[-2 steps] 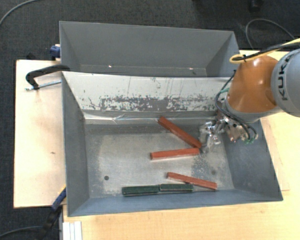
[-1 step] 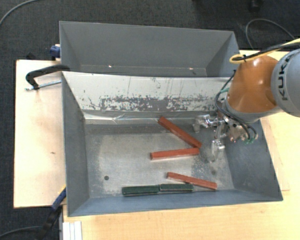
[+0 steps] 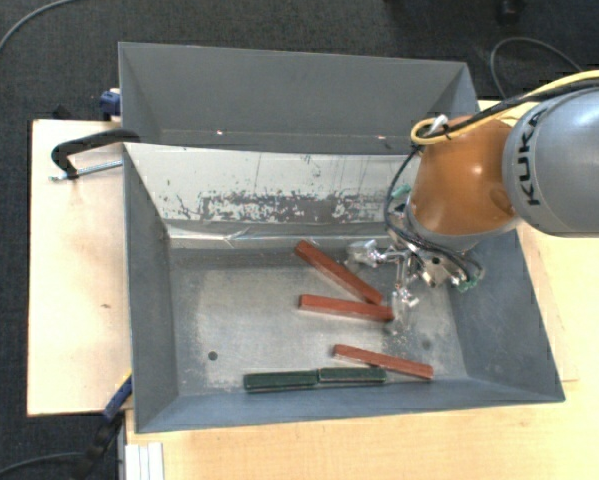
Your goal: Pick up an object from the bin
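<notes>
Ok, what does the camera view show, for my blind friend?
The robot's end effector hangs low in a grey metal bin, by the right end of the middle of three reddish-brown bars. Dark green bars lie near the front wall.

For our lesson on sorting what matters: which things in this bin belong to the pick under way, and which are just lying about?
In the job, likely: the jaws, over the right end of the middle red-brown stick; the upper red-brown stick beside it; the grey bin.
Lying about: the lower red-brown stick; the dark green sticks by the front wall.
</notes>
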Available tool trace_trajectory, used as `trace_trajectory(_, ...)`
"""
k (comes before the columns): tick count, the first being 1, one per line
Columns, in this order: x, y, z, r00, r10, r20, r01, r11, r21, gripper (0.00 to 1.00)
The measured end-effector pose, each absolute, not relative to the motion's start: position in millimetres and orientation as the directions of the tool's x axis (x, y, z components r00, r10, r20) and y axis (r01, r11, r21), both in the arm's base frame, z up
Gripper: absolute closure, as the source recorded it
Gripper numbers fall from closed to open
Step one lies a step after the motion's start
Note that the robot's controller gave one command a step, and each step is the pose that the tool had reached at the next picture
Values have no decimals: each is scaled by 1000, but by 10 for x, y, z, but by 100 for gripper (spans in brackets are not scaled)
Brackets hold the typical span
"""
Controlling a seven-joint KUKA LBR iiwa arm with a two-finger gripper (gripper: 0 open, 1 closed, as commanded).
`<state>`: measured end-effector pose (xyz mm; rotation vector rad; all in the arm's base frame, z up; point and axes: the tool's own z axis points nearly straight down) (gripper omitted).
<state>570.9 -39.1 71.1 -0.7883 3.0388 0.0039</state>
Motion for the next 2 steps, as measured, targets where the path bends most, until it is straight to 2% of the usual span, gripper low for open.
trace_trajectory(1, 5709, -409, 713, -874, -485, -3, -485, 874, 0, 100)
trace_trajectory(2, 5632, -265, 2463, -870, -493, -13, -493, 870, -7, 100)
